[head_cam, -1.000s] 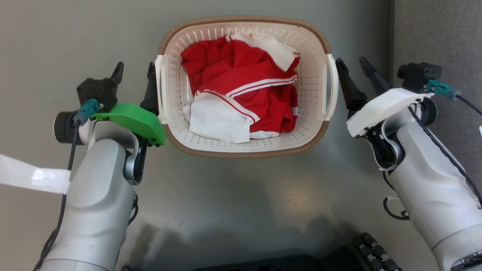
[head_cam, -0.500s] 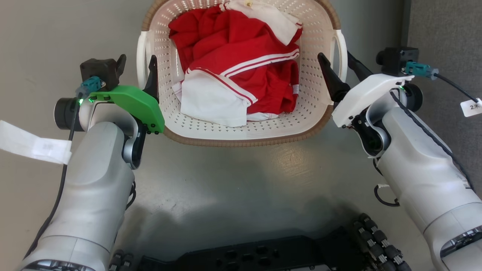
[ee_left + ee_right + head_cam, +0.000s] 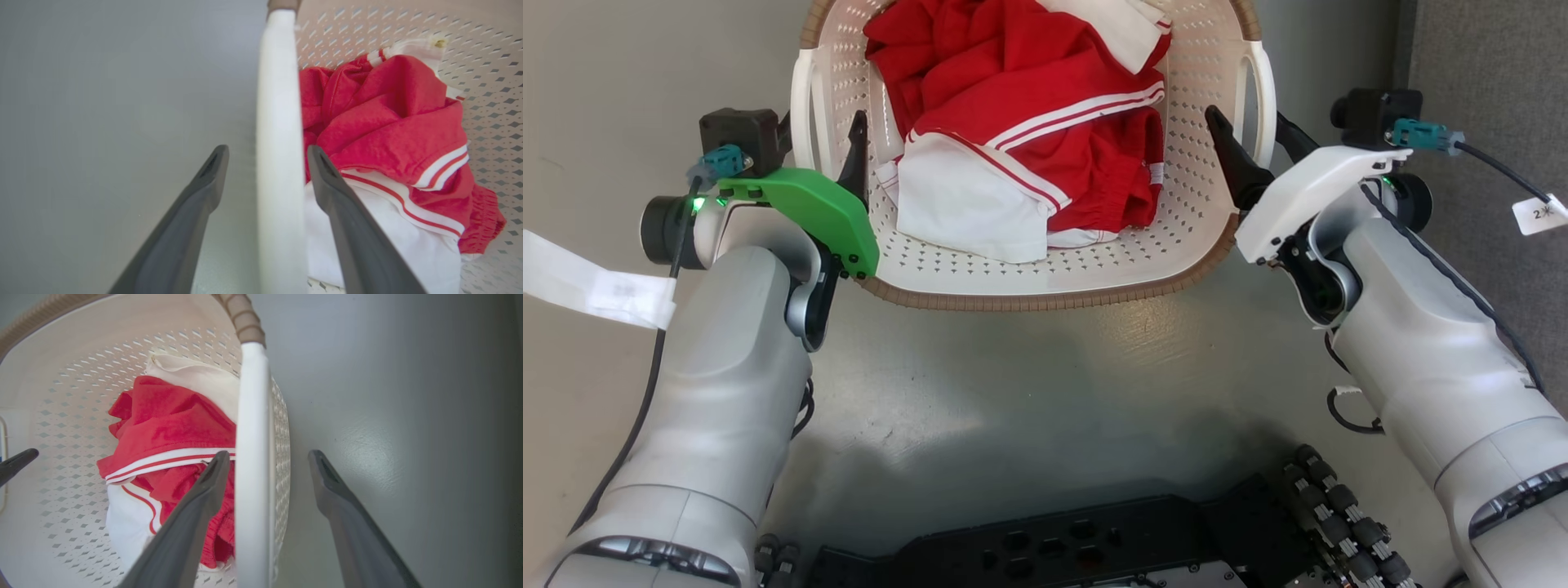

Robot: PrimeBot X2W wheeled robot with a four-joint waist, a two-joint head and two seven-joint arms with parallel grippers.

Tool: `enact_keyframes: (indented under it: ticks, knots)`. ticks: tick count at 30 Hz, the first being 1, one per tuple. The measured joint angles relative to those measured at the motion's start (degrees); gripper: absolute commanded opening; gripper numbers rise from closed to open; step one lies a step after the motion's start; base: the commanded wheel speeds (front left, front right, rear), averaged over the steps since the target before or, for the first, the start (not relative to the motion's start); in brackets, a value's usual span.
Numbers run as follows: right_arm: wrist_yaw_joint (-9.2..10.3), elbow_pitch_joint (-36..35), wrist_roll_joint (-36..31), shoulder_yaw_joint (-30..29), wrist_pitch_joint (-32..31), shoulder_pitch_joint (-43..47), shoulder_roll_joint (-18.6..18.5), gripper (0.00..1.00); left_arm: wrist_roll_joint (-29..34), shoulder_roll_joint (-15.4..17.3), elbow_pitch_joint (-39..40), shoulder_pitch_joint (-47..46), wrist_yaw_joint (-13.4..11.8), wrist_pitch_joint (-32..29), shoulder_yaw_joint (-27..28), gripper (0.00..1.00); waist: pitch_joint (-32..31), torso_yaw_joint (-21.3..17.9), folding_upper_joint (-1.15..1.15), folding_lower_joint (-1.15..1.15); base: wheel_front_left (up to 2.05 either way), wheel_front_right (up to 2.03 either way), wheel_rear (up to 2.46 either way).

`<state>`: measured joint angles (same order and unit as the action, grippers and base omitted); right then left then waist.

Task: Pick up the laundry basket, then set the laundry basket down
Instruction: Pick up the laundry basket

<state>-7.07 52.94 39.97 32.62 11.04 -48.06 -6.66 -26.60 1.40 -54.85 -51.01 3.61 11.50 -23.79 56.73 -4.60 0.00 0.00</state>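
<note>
The laundry basket (image 3: 1192, 212) is cream-white and perforated, with a brown woven-look rim, and sits on the grey floor at the top centre of the head view. Red and white clothes (image 3: 1029, 98) lie inside it. My left gripper (image 3: 821, 131) is open and straddles the left white handle (image 3: 278, 122), one finger inside the basket and one outside. My right gripper (image 3: 1243, 114) is open too. It straddles the right handle (image 3: 251, 437), which stands close to the inner finger. In the wrist views, gaps show between the fingers and the handles.
The grey floor (image 3: 1013, 384) spreads in front of the basket. A darker fabric surface (image 3: 1486, 49) runs along the right edge. My black wheeled base (image 3: 1094, 547) fills the bottom. A white tag (image 3: 1539, 214) hangs from the right wrist cable, and white tape (image 3: 596, 286) from the left.
The camera has shifted, so the basket sits higher in view. Both grippers have moved down to the basket, and each now has a finger on either side of a handle.
</note>
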Motion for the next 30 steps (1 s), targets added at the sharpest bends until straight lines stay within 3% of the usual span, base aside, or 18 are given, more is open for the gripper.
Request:
enact_keyframes:
  ticks: [1,2,3,4,5,6,18,30]
  knots:
    - [0.0,0.18,0.02,0.33,0.04,-0.27,0.1,1.0,-0.15,0.0,-0.29,-0.2,0.08,0.12,-0.12,1.0,0.04,-0.02,0.0,0.0,0.0,0.0,0.0]
    - [0.0,0.33,0.05,0.66,0.09,-0.56,0.19,0.71,-0.41,0.0,-0.47,-0.43,0.29,0.19,-0.22,0.85,0.06,-0.03,0.0,0.0,0.0,0.0,0.0]
    - [0.0,0.45,0.26,0.93,0.12,-0.83,0.27,0.46,-0.45,0.0,-0.66,-0.69,0.36,0.23,-0.32,0.62,0.07,-0.04,0.0,0.0,0.0,0.0,0.0]
    - [0.0,0.56,0.66,1.18,0.33,-1.08,0.33,0.28,-0.53,-0.01,-0.88,-0.9,0.41,0.25,-0.42,0.38,0.07,-0.04,0.0,0.0,0.0,0.0,0.0]
    - [0.0,0.67,0.97,1.4,0.4,-1.26,0.36,0.0,-0.73,-0.01,-1.16,-1.09,0.42,0.36,-0.53,0.07,0.07,-0.05,0.0,0.0,0.0,0.0,0.0]
    - [0.0,0.78,1.14,1.66,0.55,-1.38,0.38,0.0,-0.89,-0.01,-1.44,-1.27,0.45,0.62,-0.73,0.0,0.05,-0.06,0.0,0.0,0.0,0.0,0.0]
    - [0.12,2.87,3.46,4.45,1.55,-1.94,0.89,0.0,-3.69,-0.31,-4.91,-1.87,1.43,1.25,-2.38,0.0,-1.76,-0.46,0.0,0.0,0.0,0.0,0.0]
    - [0.18,3.96,7.27,8.43,1.89,-0.88,1.14,0.0,-5.9,-0.29,-8.68,-1.39,2.2,1.22,-4.6,0.0,-8.47,-0.93,0.0,0.0,0.0,0.0,0.0]
